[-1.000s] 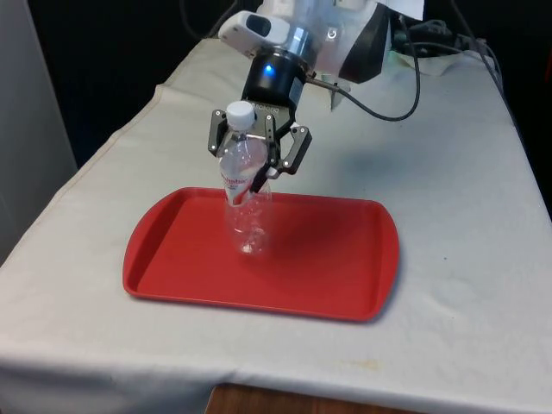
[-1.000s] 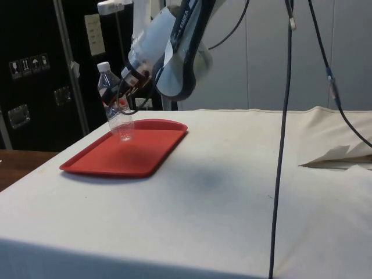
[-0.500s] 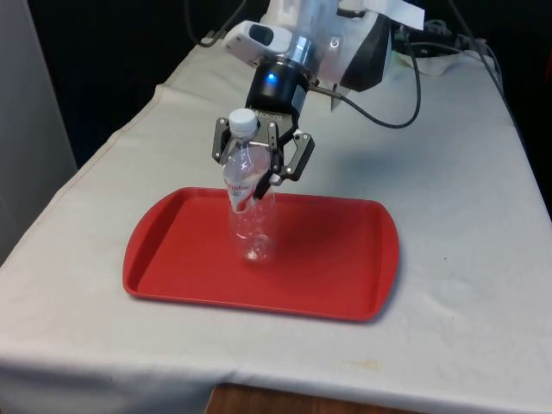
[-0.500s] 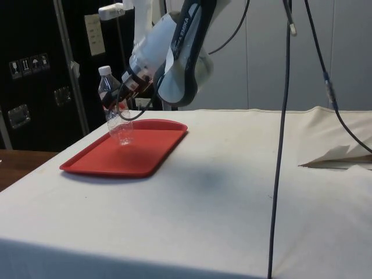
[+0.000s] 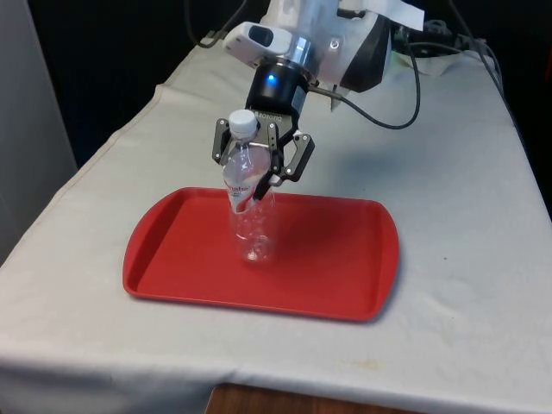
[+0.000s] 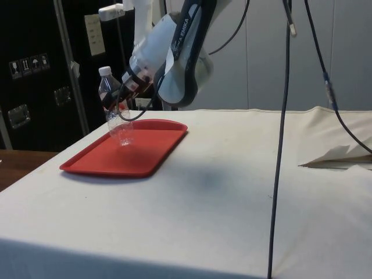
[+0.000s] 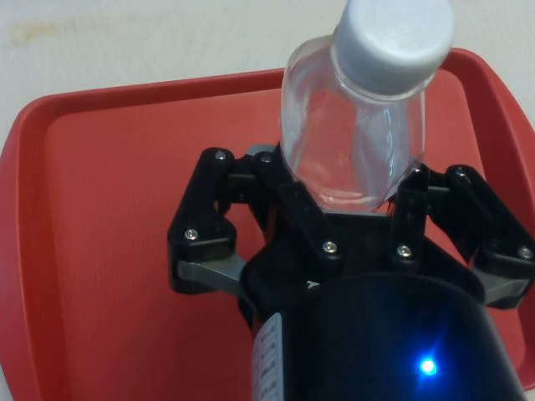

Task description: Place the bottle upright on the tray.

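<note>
A clear plastic bottle (image 5: 249, 211) with a white cap and a red label stands nearly upright on the red tray (image 5: 338, 269), left of the tray's middle in the front view. Its base looks to rest on the tray floor. My black gripper (image 5: 256, 183) reaches in from behind and is shut on the bottle's upper body, just below the shoulder. In the side view the bottle (image 6: 115, 113) stands over the tray (image 6: 146, 158) with the gripper (image 6: 121, 108) against it. In the wrist view the fingers (image 7: 276, 188) flank the bottle (image 7: 359, 125) above the tray (image 7: 117, 209).
The tray lies near the table's front edge on the white cloth (image 5: 457, 172). Black cables (image 5: 405, 103) trail across the far end of the table, and one cable (image 6: 282, 145) hangs down in the side view. A fold of cloth (image 6: 337, 156) lies to the side.
Over the first half second the gripper lowered the bottle onto the tray, a little towards the front. Since then nothing has visibly moved.
</note>
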Motion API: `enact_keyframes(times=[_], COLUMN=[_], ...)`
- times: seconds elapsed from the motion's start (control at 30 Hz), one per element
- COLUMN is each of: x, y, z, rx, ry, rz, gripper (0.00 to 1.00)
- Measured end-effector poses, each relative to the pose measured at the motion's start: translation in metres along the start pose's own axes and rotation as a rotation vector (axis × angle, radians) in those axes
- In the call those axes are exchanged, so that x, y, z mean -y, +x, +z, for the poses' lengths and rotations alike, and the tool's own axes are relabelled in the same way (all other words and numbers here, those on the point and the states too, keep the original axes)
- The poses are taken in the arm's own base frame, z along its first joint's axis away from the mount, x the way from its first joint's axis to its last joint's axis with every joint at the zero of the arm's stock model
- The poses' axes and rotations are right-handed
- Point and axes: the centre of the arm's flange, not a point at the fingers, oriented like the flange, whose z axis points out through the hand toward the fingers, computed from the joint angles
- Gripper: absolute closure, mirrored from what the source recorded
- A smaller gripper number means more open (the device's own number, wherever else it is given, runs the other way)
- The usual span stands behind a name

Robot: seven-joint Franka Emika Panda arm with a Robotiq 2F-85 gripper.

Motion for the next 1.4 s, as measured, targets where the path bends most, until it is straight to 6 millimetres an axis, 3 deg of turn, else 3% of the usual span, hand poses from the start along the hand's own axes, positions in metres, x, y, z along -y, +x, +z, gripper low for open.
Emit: enact_keyframes(times=[1.4], x=[0.000], y=[-0.010], z=[0.007], rx=[0.011], ry=[-0.002], rz=[0.008], gripper=[0.65])
